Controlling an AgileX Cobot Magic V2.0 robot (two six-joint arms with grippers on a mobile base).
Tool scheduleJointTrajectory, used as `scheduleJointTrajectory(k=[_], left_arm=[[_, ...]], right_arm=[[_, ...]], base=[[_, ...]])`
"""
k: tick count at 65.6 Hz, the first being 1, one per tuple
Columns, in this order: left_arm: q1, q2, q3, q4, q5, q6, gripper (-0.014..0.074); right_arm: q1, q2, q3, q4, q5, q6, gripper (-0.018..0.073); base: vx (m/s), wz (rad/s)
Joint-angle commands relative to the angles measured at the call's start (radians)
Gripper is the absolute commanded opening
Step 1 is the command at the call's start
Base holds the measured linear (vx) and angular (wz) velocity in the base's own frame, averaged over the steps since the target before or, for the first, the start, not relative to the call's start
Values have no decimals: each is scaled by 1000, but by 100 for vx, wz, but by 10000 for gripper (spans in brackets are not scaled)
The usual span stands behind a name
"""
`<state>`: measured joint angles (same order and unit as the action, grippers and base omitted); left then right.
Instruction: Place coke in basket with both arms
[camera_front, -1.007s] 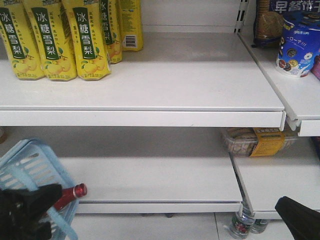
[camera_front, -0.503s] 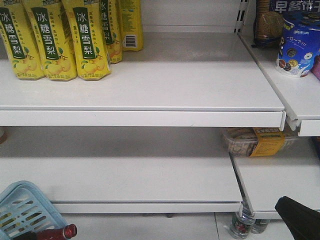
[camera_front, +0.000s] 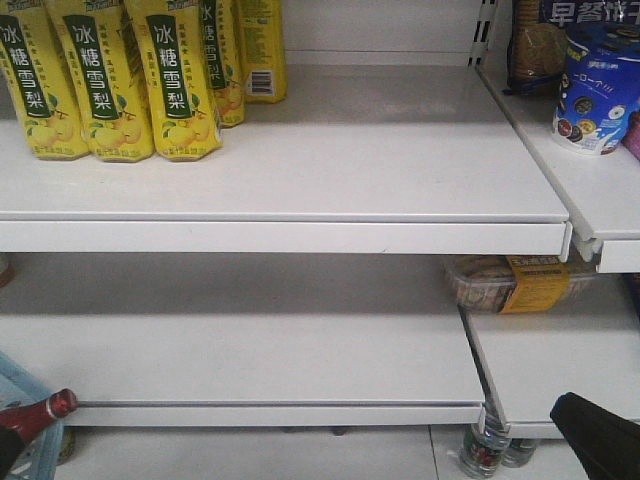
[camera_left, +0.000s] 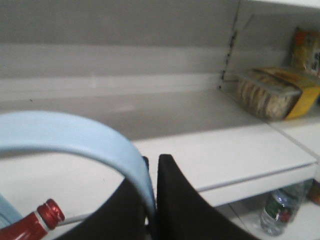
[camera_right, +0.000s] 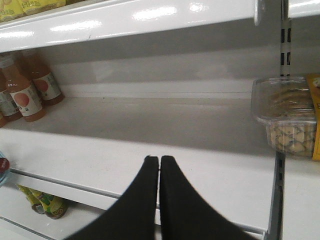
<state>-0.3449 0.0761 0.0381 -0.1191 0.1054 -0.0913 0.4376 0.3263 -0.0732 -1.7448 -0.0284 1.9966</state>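
The coke (camera_front: 30, 417) lies tilted at our lower left, neck poking over the basket (camera_front: 25, 385), seemingly inside it. Our left gripper (camera_left: 151, 200) pinches the basket's handle (camera_left: 75, 137); our right gripper (camera_right: 159, 165) has its jaws pressed together, holding nothing.

Three yellow drink cartons (camera_front: 100, 80) stand in the front row on the top shelf, and two more show behind them. One red bottle (camera_front: 30, 415) shows at the lower left, beside one blue basket (camera_front: 15, 385). One clear biscuit tray (camera_front: 510, 283) lies on the lower shelf. In the right wrist view, at least three orange juice bottles (camera_right: 25, 92) stand at the far left. Two small water bottles (camera_front: 483, 448) stand below the shelf. Two black grippers show, the left gripper (camera_left: 152, 200) and the right gripper (camera_right: 159, 172).
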Motion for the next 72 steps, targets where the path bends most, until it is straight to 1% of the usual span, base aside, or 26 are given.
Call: scheduleJointTrajectory(k=[1,4,7,14,19,22,31,36,42,48,52,72], left_arm=[[62,-81,-29,43,-138,38,-6],[99,-113,-29,43,-136,37,-6],[131,-103,-29,43,-147,28,-6],[201,-104,-29,44,-142,-30,-6],[247,-104,-29,44,-155,-114,-6],[265,-104,-29,53,-163,-157,-6],[298,-104,-29,149,-177,-318,-6],[302,-104,-29,173,-172,-367,-6],[302,-104,-29,181,-171,-369,-6],[302,-104,-29,220,-175,-370,-6],[302,-104,-29,228,-176,-369,-6],[302,-104,-29,226,-176,-274,-6]], right_arm=[[-6,6,-29,-39,22,-3,-5],[-6,6,-29,-39,22,-3,-5],[-6,6,-29,-39,23,-3,-5],[-6,6,-29,-39,21,-3,-5],[-6,6,-29,-39,20,-3,-5],[-6,6,-29,-39,20,-3,-5],[-6,6,-29,-39,20,-3,-5],[-6,6,-29,-39,20,-3,-5],[-6,6,-29,-39,20,-3,-5],[-6,6,-29,-39,19,-3,-5],[-6,6,-29,-39,18,-3,-5],[-6,6,-29,-39,20,-3,-5]], base=[[0,0],[0,0],[0,0],[0,0],[0,0],[0,0],[0,0],[0,0],[0,0],[0,0],[0,0],[0,0]])
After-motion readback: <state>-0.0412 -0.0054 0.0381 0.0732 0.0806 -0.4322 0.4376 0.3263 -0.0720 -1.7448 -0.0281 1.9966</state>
